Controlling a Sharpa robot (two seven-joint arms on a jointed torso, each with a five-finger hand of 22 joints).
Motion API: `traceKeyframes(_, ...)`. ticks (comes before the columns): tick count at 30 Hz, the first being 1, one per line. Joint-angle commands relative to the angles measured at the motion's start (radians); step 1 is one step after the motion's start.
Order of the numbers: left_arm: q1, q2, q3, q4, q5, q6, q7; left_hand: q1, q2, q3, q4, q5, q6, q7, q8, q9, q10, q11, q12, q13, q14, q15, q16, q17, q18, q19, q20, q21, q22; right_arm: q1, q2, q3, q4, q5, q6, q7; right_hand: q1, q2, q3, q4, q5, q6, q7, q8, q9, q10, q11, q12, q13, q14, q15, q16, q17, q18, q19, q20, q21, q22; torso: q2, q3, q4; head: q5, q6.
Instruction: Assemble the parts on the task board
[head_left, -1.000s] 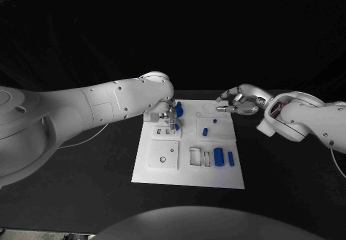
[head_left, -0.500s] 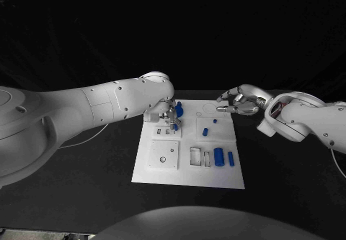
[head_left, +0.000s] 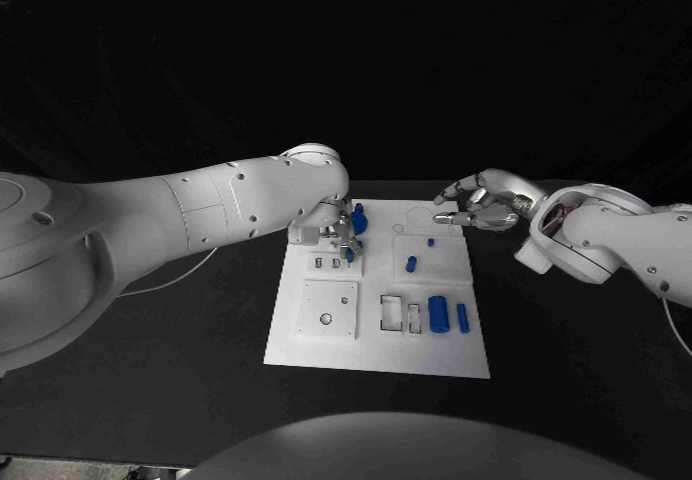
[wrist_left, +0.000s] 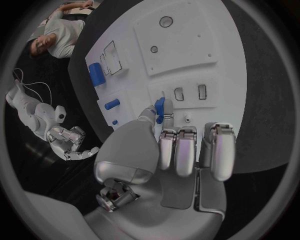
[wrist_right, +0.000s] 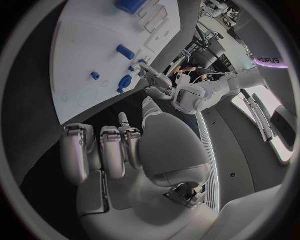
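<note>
Black table (head_left: 173, 400) carries the white task board (head_left: 378, 350) at its middle, lengthwise away from the robot. On the board's near half a raised white square plate (head_left: 329, 307) sits toward the robot's left, with two open rectangular slots beside it and then two blue parts lying on their sides, a thick blue cylinder (head_left: 436, 309) and a thinner blue pin (head_left: 462, 317). Farther back a short blue peg (head_left: 411, 264) stands on a square plate, with a tiny blue stub (head_left: 430, 241) just behind it. The left robot hand (head_left: 335, 232) hangs over the board's far left corner, and its thumb and a finger pinch a small blue part (wrist_left: 159, 109) while the other fingers (wrist_left: 178, 150) lie side by side, curled downward; in the left wrist view that part stands just beside two small slots in the board, though whether its tip touches the surface cannot be told. Another blue part (head_left: 359, 214) lies at the board's far edge, just beyond that hand. The right robot hand (head_left: 483, 205) hovers off the board's far right corner, above the table and apart from every part, its fingers loosely bent and separated, holding nothing.
</note>
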Motion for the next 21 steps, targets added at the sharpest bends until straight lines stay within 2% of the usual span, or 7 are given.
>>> traceKeyframes(1, 0.000, -0.001, 0.001, 0.004, -0.002, 0.001, 0.009, 0.000, -0.017, 0.023, -0.009, 0.004, -0.016, -0.003, 0.021, 0.034, 0.112, -0.012, -0.004, 0.262, 0.105, -0.009, 0.002, 0.263, -0.009, 0.086, -0.008, -0.001, 0.244, -0.001, 0.001, 0.000, -0.002, -0.004, 0.018, -0.004, 0.005, 0.006, -0.005, -0.003, 0.000, 0.005, 0.001, -0.005, -0.001, 0.105, 0.008, 0.004, 0.263, 0.103, 0.006, 0.003, 0.263, 0.004, 0.006, 0.002, -0.005, 0.219, 0.000, -0.0002, -0.0003, 0.003, 0.000)
traceKeyframes(6, 0.000, -0.007, 0.001, 0.013, -0.011, -0.014, 0.011, -0.003, -0.025, 0.042, -0.013, 0.003, -0.022, -0.005, 0.034, 0.055, 0.112, -0.013, -0.004, 0.262, 0.105, -0.012, 0.002, 0.263, -0.010, 0.088, -0.009, 0.000, 0.246, -0.001, 0.001, -0.001, -0.004, -0.004, 0.019, -0.005, 0.006, 0.005, -0.006, -0.004, -0.001, 0.005, 0.000, -0.005, -0.001, 0.105, 0.008, 0.004, 0.263, 0.103, 0.006, 0.003, 0.263, 0.004, 0.005, 0.002, -0.007, 0.219, 0.000, -0.0002, 0.0001, 0.003, 0.000)
traceKeyframes(14, 0.001, -0.035, 0.001, 0.055, -0.047, -0.040, 0.013, -0.026, -0.034, 0.062, -0.003, -0.028, -0.032, -0.005, 0.045, 0.080, 0.112, -0.015, -0.004, 0.262, 0.105, -0.014, 0.002, 0.263, -0.010, 0.089, -0.012, 0.000, 0.247, -0.001, 0.002, -0.001, -0.007, -0.004, 0.020, -0.005, 0.008, 0.004, -0.006, -0.006, -0.001, 0.005, 0.000, -0.005, -0.002, 0.105, 0.008, 0.004, 0.263, 0.103, 0.006, 0.003, 0.263, 0.005, 0.001, 0.002, -0.010, 0.217, -0.001, 0.0002, 0.0006, 0.004, 0.000)
traceKeyframes(21, 0.009, -0.093, 0.004, 0.134, -0.093, -0.084, 0.013, -0.039, -0.039, 0.071, 0.005, -0.041, -0.038, -0.004, 0.045, 0.089, 0.112, -0.015, -0.004, 0.262, 0.105, -0.015, 0.002, 0.263, -0.010, 0.090, -0.013, 0.001, 0.248, -0.003, 0.002, -0.001, -0.009, -0.004, 0.020, -0.003, 0.009, 0.003, -0.007, -0.008, -0.002, 0.004, 0.000, -0.006, -0.003, 0.105, 0.008, 0.004, 0.263, 0.103, 0.006, 0.003, 0.263, 0.006, 0.000, 0.002, -0.012, 0.217, -0.001, 0.0002, 0.0007, 0.009, 0.000)
